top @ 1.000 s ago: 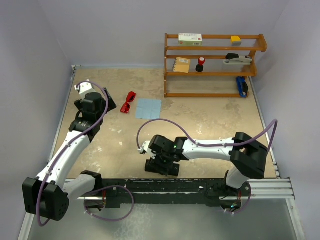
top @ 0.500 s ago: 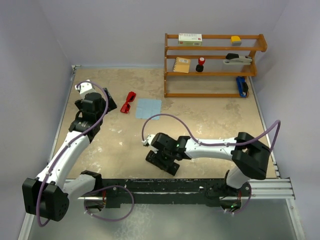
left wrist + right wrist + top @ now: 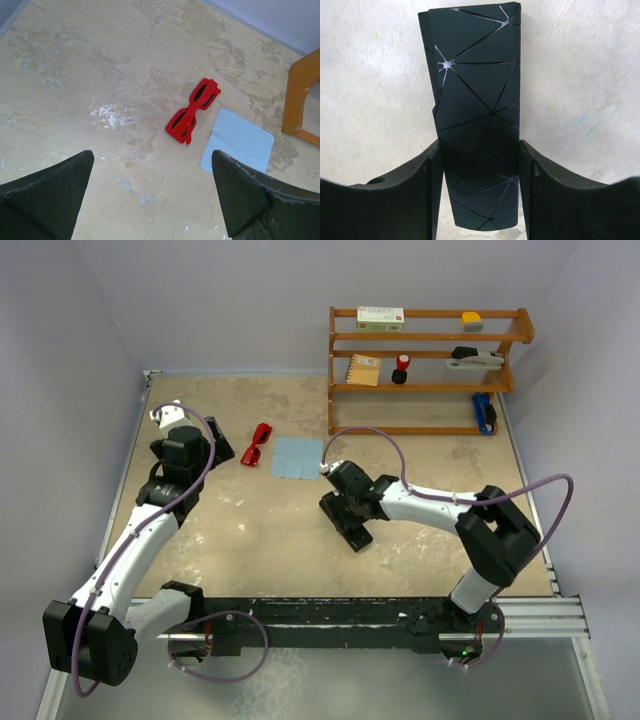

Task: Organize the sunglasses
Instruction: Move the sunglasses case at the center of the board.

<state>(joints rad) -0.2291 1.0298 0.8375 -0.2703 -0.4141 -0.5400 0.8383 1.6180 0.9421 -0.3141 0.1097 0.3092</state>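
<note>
The red sunglasses [image 3: 258,444] lie folded on the table at the back left, beside a light blue cloth [image 3: 298,457]. In the left wrist view the sunglasses [image 3: 193,110] and the cloth [image 3: 239,143] lie ahead of my left gripper [image 3: 152,192], which is open and empty above the table. My right gripper [image 3: 348,508] is shut on the black case [image 3: 349,522], its fingers [image 3: 432,170] pressed on both long sides of the case [image 3: 477,115]. The case shows a cracked line pattern and is held in front of the cloth and a little to its right.
A wooden shelf [image 3: 425,370] stands at the back right with a notepad, a box, a red-topped stamp and other small items. Walls close in the table at the back and sides. A black rail [image 3: 330,615] runs along the near edge.
My right gripper has carried the black case from the near middle of the table back and to the right, toward the cloth. The left arm has hardly moved.
</note>
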